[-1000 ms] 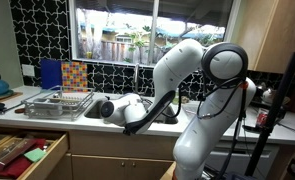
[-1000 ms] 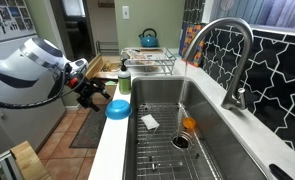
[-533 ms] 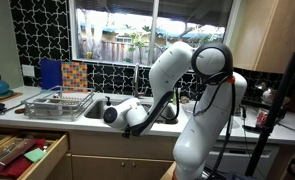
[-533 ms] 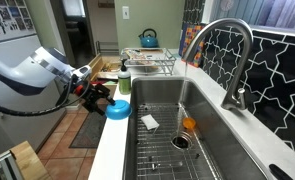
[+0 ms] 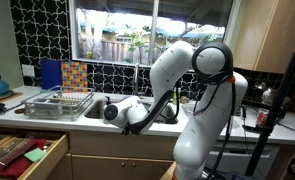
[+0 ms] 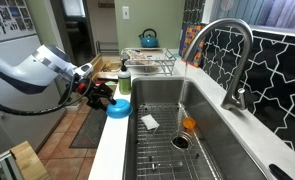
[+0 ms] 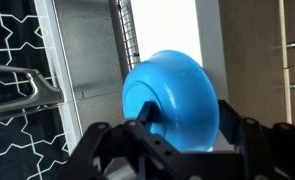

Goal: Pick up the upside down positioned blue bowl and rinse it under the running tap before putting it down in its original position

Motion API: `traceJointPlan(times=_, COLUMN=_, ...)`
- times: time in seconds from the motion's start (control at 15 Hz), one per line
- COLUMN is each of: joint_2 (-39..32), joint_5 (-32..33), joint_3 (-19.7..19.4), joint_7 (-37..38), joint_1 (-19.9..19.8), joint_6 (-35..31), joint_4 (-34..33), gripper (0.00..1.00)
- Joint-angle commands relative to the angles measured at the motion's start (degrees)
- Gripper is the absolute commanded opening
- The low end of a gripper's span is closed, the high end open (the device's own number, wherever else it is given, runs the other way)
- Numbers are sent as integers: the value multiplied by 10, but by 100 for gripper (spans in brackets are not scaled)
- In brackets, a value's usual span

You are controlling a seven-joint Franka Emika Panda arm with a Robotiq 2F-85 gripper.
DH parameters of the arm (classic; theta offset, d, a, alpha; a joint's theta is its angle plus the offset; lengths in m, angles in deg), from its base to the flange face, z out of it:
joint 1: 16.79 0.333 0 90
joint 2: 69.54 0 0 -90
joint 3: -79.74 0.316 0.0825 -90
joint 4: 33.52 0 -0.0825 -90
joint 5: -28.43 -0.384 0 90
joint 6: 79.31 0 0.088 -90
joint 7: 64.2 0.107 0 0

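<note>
The blue bowl (image 7: 172,92) lies upside down on the white counter strip beside the sink, filling the middle of the wrist view. My gripper (image 7: 187,118) is right at it, with the black fingers partway open and still closing. In an exterior view the bowl (image 6: 118,108) sits at the counter's front edge, and my gripper (image 6: 99,96) reaches it from the left. In the other direction my gripper (image 5: 112,112) hides the bowl. The tap (image 6: 232,60) arches over the sink at the right; no water shows at its spout.
The steel sink (image 6: 202,150) holds a white rag (image 6: 150,122) and an orange item (image 6: 190,125). A green soap bottle (image 6: 123,82) stands just behind the bowl. A dish rack (image 6: 147,65) and blue kettle (image 6: 148,39) lie beyond. An open drawer (image 5: 22,150) juts out below.
The arm swung in toward the counter edge and lowered over the bowl. The jaws then began to close from wide open at the bowl.
</note>
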Motion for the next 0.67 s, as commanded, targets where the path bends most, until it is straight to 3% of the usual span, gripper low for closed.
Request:
traceJointPlan(times=0.0, joint_2=-20, joint_5=-12, joint_3=-15, joint_7=-2, joint_1=2, joint_6=-30, joint_4=0, gripper=40)
traceJointPlan(times=0.6, joint_2=38, joint_5=-24, joint_3=15, joint_7=7, joint_1=22, joint_6=57, joint_4=20, gripper=30)
